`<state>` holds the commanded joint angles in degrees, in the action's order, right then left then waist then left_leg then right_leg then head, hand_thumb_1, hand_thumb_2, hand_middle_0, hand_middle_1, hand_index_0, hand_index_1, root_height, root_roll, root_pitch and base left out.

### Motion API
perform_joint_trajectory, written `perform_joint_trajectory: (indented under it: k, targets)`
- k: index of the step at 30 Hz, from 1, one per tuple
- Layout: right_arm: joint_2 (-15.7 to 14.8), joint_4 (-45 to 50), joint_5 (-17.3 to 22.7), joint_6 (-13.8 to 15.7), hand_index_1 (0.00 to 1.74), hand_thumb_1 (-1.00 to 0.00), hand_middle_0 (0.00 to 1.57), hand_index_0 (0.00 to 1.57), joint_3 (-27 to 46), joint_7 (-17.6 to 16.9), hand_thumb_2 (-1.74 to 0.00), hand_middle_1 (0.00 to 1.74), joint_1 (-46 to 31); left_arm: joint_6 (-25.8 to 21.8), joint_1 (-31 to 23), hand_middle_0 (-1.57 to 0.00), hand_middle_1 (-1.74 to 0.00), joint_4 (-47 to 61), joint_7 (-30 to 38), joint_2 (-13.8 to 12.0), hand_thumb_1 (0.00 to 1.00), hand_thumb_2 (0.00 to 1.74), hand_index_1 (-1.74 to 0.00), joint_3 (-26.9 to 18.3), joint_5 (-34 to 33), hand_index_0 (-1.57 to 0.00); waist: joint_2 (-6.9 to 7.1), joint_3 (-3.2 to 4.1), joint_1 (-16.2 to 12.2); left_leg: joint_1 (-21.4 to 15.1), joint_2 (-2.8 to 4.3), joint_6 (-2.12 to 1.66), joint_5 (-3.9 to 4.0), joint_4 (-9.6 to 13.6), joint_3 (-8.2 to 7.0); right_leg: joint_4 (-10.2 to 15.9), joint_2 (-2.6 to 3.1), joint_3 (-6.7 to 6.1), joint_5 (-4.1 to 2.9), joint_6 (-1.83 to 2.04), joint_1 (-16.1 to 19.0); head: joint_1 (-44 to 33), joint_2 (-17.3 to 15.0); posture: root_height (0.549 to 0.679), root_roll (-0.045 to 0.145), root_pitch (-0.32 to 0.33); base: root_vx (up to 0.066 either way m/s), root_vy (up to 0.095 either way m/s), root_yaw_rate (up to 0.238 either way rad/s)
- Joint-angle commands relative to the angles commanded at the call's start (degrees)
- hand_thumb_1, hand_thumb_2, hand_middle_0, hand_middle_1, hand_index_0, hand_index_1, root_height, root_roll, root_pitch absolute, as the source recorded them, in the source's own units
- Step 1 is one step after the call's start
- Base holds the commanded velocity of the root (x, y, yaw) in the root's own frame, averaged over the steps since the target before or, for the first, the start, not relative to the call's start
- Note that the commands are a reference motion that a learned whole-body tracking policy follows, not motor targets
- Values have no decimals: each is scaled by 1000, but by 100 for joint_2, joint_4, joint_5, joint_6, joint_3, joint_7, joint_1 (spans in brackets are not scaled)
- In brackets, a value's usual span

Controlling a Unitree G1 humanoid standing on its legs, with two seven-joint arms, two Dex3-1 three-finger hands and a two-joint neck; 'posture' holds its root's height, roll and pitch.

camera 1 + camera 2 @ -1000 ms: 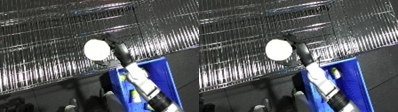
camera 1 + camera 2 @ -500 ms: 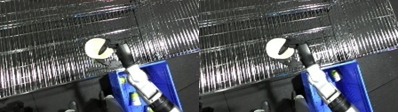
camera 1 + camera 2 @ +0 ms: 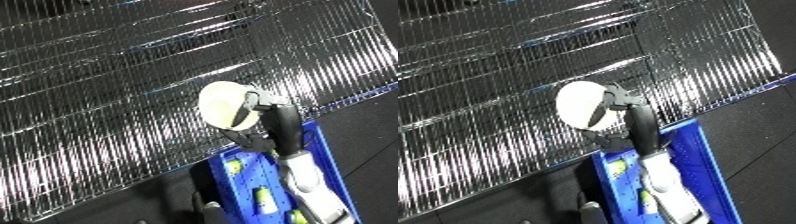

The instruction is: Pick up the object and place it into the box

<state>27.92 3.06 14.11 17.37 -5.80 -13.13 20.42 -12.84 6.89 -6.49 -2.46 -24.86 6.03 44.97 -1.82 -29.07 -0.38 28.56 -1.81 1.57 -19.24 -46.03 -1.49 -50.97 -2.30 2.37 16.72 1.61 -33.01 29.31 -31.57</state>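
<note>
A white round object is held up in front of the wire rack, and my right hand is shut on it, with black fingers curled across its right side. The hand and object hang just above the far end of the blue bin. My white and silver right forearm runs up over the bin from the lower right edge. The left hand shows in neither view.
A silver wire rack slopes across the whole upper part of both views. Several small yellow-green things lie in the bin. Dark floor lies to the right of the bin and below the rack.
The views have shifted and tilted slightly. The right hand still holds the white object, which now sits a little further right and nearer the bin's far end, with fingers across its face.
</note>
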Motion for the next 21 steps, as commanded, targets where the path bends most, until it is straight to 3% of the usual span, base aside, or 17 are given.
perform_joint_trajectory:
  k: [7,12,16,21]
  targets:
    - [47,399,23,162,1305,-750,1178,1178,433,-342,-1305,1305,-658,-17,-139,-1570,-1740,80,-9,-17,1000,1740,-1740,-243,-89,-1570,46,82,-213,-146,126,-29,23,156,-112,263,35,-62,-79,32,166,276,279,630,60,39,-54,-15,-258]
    - [44,458,-155,322,1305,-750,1178,1178,724,-943,-1305,1305,-1060,-101,-183,-1570,-1740,76,34,-31,1000,1740,-1740,-388,-61,-1570,54,111,-376,-245,200,-41,52,282,-191,403,79,-131,-121,57,243,649,537,634,61,45,-48,13,-271]
    - [-4,384,-206,504,1305,-750,1178,1178,975,-1474,-1305,1305,-1414,-147,-246,-1570,-1740,59,57,13,1000,1740,-1740,-477,23,-1570,34,108,-543,-334,238,-55,77,384,-275,508,130,-211,-150,69,294,984,803,637,67,50,-52,40,-262]
    - [-13,172,34,912,1305,-750,1178,1178,1264,-1650,-1305,1305,-1794,-278,-361,-1570,-1740,-3,-10,118,1000,1740,-1740,-515,137,-1570,-57,70,-765,-474,245,-91,93,471,-394,601,142,-322,-161,58,341,1368,1004,640,82,51,-33,79,-212]
